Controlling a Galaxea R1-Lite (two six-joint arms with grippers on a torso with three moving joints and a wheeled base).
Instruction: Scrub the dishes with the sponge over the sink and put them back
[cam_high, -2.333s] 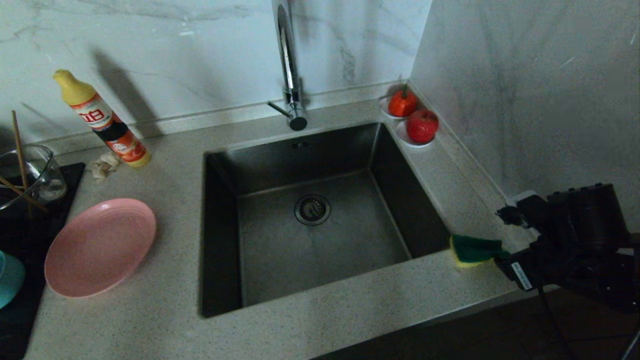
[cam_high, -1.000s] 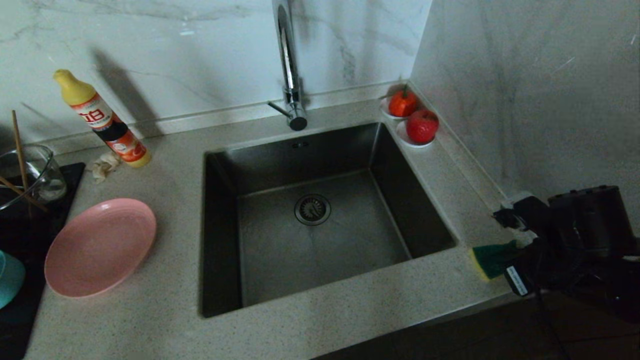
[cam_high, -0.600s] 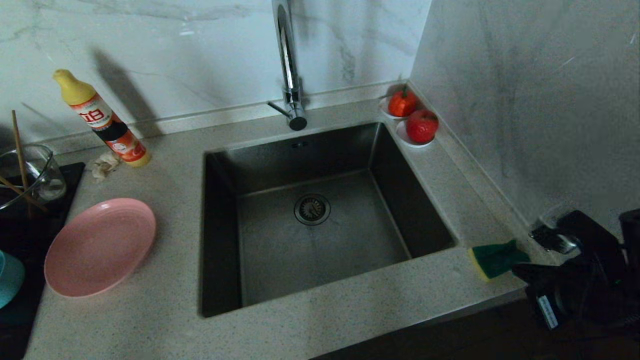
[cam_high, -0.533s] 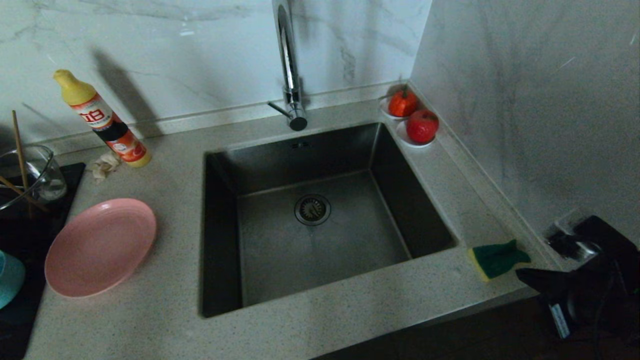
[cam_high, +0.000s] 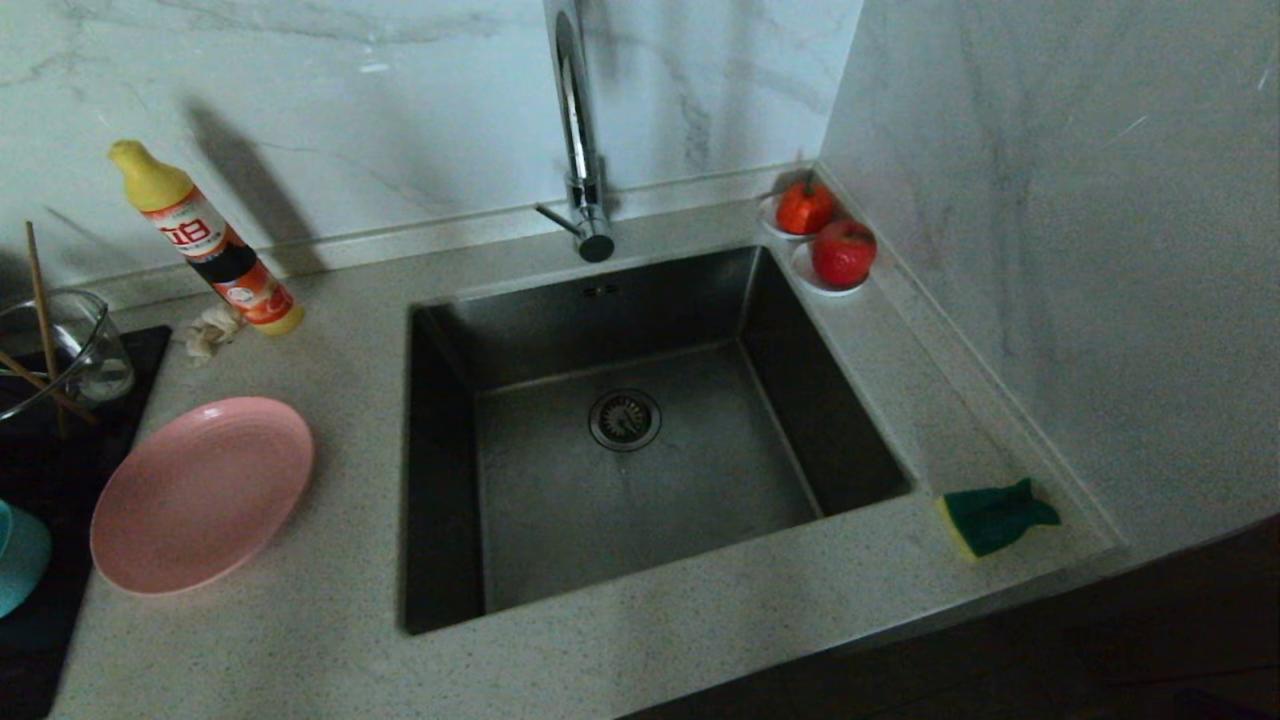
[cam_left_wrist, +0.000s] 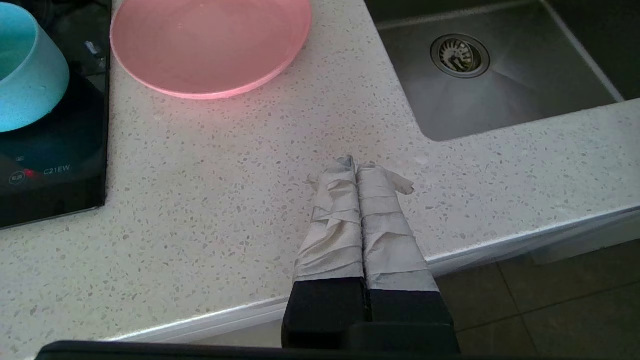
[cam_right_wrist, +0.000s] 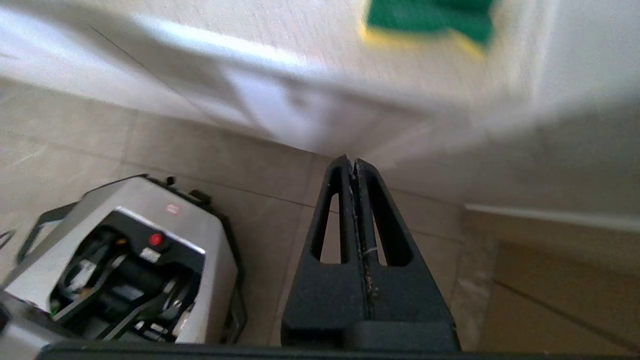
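The sponge (cam_high: 993, 517) is laid on the counter (cam_high: 330, 640) at the right front corner of the sink (cam_high: 640, 440), green face up, with its yellow foam seen along the edge toward the basin. It is not touched by any gripper. In the right wrist view the sponge (cam_right_wrist: 430, 20) is seen blurred near the counter edge, well apart from the fingers.

The pink plate (cam_high: 200, 493) is placed flat on the counter to the left of the sink, just beside the edge of a black cooktop (cam_high: 30, 620). The teal bowl (cam_high: 20, 555) is set on that cooktop, just beside the plate; only a part of it is seen in the head view.

The sink is seen with its round drain (cam_high: 625, 419) in the middle and the tall faucet (cam_high: 578, 130) behind it.

The left gripper (cam_left_wrist: 356, 165) is held low over the front edge of the counter, its taped fingers pressed together on nothing. The right gripper (cam_right_wrist: 353, 161) is held above the counter level, over the tiled floor (cam_right_wrist: 75, 145), its black fingers also pressed together and empty. Neither arm is seen in the head view.

At the back left a dish soap bottle (cam_high: 205, 240) is stood upright. A glass jug (cam_high: 60, 345) with chopsticks is placed at the left edge, and two red fruits (cam_high: 843, 251) on small saucers are set in the back right corner.
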